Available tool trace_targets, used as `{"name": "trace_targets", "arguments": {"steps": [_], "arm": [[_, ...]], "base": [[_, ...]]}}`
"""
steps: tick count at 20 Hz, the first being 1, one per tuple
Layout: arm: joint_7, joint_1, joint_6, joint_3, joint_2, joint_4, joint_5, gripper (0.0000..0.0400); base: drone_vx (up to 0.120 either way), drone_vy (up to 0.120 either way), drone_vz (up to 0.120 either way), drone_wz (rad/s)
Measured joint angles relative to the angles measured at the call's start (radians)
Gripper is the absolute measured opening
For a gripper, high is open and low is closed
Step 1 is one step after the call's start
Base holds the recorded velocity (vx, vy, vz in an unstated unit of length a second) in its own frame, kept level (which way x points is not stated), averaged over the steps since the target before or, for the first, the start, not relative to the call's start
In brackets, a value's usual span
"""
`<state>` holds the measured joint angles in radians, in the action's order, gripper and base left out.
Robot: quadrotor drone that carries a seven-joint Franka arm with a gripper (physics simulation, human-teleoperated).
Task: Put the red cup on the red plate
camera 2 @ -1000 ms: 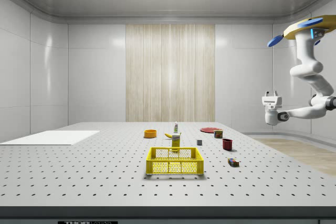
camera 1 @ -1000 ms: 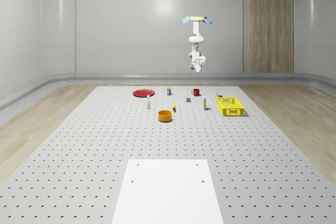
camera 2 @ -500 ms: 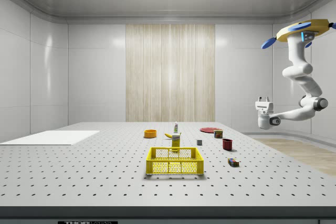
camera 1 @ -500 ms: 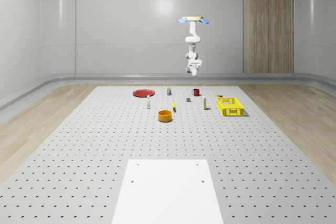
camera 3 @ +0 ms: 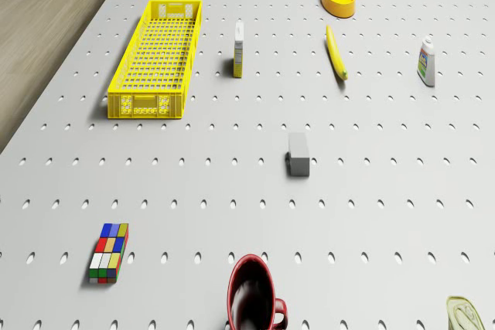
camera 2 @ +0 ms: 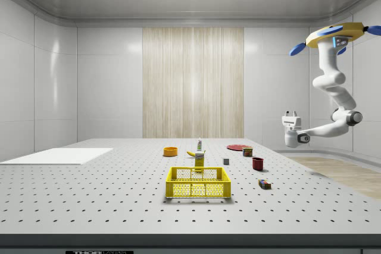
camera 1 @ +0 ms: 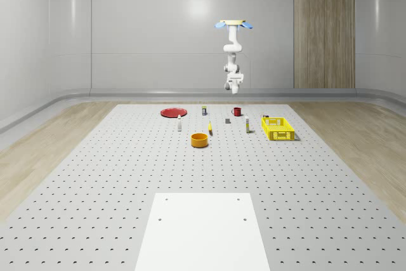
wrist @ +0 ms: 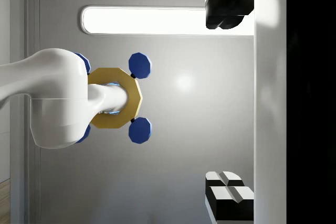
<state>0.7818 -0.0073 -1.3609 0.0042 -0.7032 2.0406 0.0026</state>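
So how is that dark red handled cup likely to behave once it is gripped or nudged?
The dark red handled cup looks rigid, so it should hold its shape. It stands upright and open-mouthed on the grey perforated table, so a high push might tip it. Its glossy surface may be slippery, and the side handle could make it swing off-centre.

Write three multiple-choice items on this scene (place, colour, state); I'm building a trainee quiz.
1. Where is the red cup relative to the red plate? A) on it B) apart from it, on the table C) under it
2. The crate's colour? A) blue B) green C) yellow
3. The gripper's state? A) open, empty, in the air below the hovering drone B) shut on the cup C) resting on the table
Key: B, a small can stands between them; C, yellow mesh; A, fingers apart in the wrist view.
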Motion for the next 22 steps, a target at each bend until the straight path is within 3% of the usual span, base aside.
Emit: {"name": "trace_targets", "arguments": {"steps": [22], "arm": [[0.000, -0.004, -0.015, 0.007, -0.010, 0.008, -0.008, 0.0400]], "base": [[0.120, 0.000, 0.000, 0.000]]}}
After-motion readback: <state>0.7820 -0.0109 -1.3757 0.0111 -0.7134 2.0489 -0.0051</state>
